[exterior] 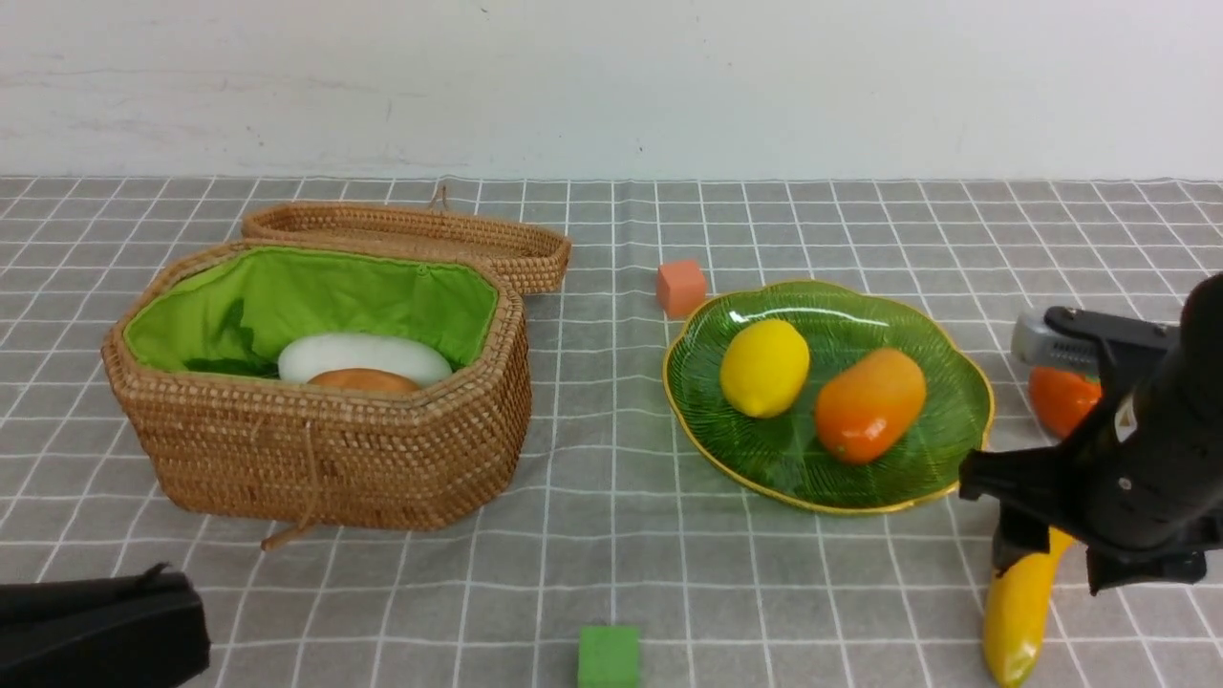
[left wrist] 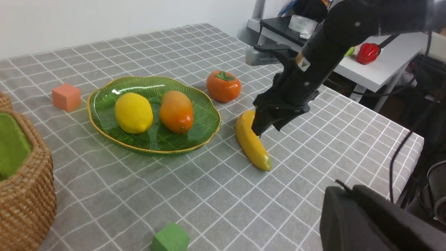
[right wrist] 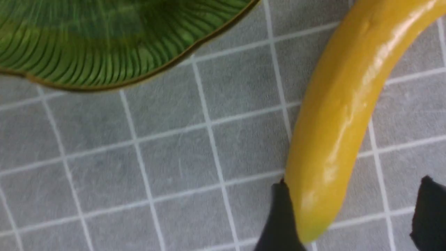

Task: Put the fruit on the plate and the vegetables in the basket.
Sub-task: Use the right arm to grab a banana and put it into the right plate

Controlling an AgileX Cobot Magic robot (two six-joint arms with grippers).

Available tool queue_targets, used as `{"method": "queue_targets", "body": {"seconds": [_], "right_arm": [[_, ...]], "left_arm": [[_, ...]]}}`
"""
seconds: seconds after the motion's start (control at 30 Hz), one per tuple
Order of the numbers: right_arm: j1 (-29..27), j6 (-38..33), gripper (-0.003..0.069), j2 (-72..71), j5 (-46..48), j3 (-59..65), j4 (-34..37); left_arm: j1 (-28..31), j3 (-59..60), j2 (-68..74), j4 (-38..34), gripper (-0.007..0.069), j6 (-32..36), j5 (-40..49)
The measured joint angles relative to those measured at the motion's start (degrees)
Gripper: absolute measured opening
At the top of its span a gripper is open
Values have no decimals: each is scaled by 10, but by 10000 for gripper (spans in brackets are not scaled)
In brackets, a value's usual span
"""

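Two fruits are already on the plate [exterior: 860,320]: the lemon [exterior: 763,368] and the mango [exterior: 869,404], lying side by side. Two remain off it. The persimmon [exterior: 1061,399] stands on the cloth just beyond the plate's right rim, partly hidden behind my right arm. The banana [exterior: 1018,612] lies on the cloth near the plate's near-right edge, not touching it.

Basket [exterior: 325,459]: lid back, with the radish [exterior: 363,355] and the potato [exterior: 363,380] inside on the green lining. No eggplant shows in any view.

Step in hand, as I judge it: picking up the banana. My right pincer [right wrist: 352,219] is low over the end of the banana nearest the plate, and it is released. The wrist view shows the fingers [right wrist: 280,219] spread, one of them against the side of the banana's tip, the other well clear on the far side. Nothing is grasped.

My left pincer [exterior: 143,612] is held high at the near left of the table. Its jaws are nearly shut.

Next move: the grip is only at the tapered tip, and the skin looks glossy. I should close firmly, or first shift further along the body. After that comes a lift over the rim and a release in the bare part of the plate, clear of the mango.
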Motion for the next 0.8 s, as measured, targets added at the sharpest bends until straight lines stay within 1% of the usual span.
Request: {"method": "queue_targets", "body": {"seconds": [0.07,0.13,0.27,0.37,0.4,0.43,0.47,0.5,0.53,0.6,0.73,0.8], "right_arm": [[-8,1,527,28,-17,0,0],[-14,2,532,52,-25,0,0],[-22,3,524,88,-42,0,0],[-24,3,489,112,-59,0,0],[-24,3,455,121,-67,0,0],[-24,3,450,121,-68,0,0],[-24,3,392,127,-73,0,0],[-24,3,359,128,-74,0,-1],[-24,3,352,128,-74,0,-1],[-24,3,306,128,-74,0,-2],[-24,-12,308,128,-71,0,-4],[-24,-42,308,121,-46,0,-4]], "left_arm": [[0,0,0,0,18,0,3],[0,0,0,0,18,0,4],[0,0,0,0,20,0,7],[0,0,0,0,22,0,7],[0,0,0,0,21,0,7],[0,0,0,0,21,0,7],[0,0,0,0,21,0,7],[0,0,0,0,21,0,7],[0,0,0,0,21,0,7],[0,0,0,0,21,0,7],[0,0,0,0,24,0,7],[0,0,0,1,26,0,7]]}}
